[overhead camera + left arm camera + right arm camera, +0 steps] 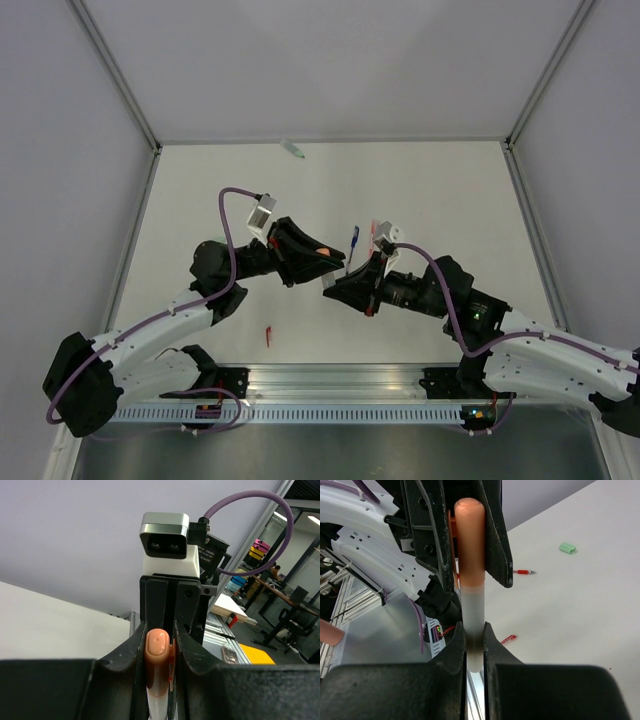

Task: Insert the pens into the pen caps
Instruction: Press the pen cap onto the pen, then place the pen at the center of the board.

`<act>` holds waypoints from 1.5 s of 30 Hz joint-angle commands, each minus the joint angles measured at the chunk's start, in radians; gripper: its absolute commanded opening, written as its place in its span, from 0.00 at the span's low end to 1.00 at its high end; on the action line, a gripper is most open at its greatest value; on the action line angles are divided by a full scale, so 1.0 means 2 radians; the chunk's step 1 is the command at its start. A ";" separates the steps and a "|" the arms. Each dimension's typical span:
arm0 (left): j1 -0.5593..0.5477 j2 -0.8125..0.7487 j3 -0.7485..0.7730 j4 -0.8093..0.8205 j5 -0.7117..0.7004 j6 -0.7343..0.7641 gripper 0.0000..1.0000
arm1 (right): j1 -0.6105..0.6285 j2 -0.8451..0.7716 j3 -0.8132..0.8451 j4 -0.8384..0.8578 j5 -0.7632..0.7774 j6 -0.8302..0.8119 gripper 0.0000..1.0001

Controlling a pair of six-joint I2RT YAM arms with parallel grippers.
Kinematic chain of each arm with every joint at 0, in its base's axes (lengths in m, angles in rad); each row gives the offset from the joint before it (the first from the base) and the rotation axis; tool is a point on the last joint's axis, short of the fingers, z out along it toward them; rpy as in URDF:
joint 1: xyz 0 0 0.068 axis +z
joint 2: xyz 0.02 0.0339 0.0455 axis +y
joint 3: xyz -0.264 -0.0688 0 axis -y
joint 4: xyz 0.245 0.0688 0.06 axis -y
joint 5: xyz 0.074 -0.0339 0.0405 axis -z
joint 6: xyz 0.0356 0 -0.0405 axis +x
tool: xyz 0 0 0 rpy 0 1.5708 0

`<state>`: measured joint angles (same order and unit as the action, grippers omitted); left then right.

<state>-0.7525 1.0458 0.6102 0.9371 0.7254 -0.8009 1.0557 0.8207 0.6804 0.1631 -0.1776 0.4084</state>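
Salmon cap (469,540) and pale pen (473,615), mid-air at frame centre, apparently joined.
On the left, the left pincer (322,258) is nipped narrow on the salmon cap; the right pincer (475,645) is tighter on the pale pen's barrel. Likely light, stiff, slick plastic: hold the barrel low, axes in line. Mint cap (293,148) upper centre and blue pen (353,240) lie apart on the counter (450,200).

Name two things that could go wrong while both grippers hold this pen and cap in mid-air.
The orange cap and pale pen may not be fully seated; if the left gripper opens now, the cap could fall off. The right gripper pinches the pen only near its end, so more pushing might tilt it or make it slip.
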 commanded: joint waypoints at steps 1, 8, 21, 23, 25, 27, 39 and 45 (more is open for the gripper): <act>-0.023 0.009 -0.035 -0.084 0.119 0.022 0.02 | -0.022 -0.002 0.097 0.140 0.141 -0.012 0.00; -0.020 0.018 -0.028 -0.059 0.130 0.011 0.02 | -0.025 0.028 0.125 0.110 0.117 -0.025 0.00; -0.003 -0.047 0.157 -0.335 -0.030 0.099 1.00 | -0.029 0.043 0.019 0.017 0.082 -0.044 0.00; -0.003 -0.052 0.163 -0.390 -0.056 0.119 1.00 | -0.037 0.044 0.021 0.001 0.089 -0.039 0.00; -0.003 -0.065 0.161 -0.434 -0.122 0.133 1.00 | -0.063 0.049 0.029 -0.032 0.110 -0.031 0.00; -0.003 -0.074 0.144 -0.490 -0.201 0.157 1.00 | -0.094 0.067 0.035 -0.061 0.106 -0.011 0.00; -0.003 -0.139 -0.040 -0.438 -0.498 0.183 1.00 | -0.239 0.333 0.073 0.025 -0.043 0.093 0.00; -0.003 -0.163 -0.049 -0.448 -0.530 0.186 1.00 | -0.236 0.443 0.121 0.045 -0.043 0.157 0.00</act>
<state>-0.7570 0.7521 0.5083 0.0025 -0.2390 -0.4675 0.5781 1.6669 0.8585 0.1688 -0.2447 0.6216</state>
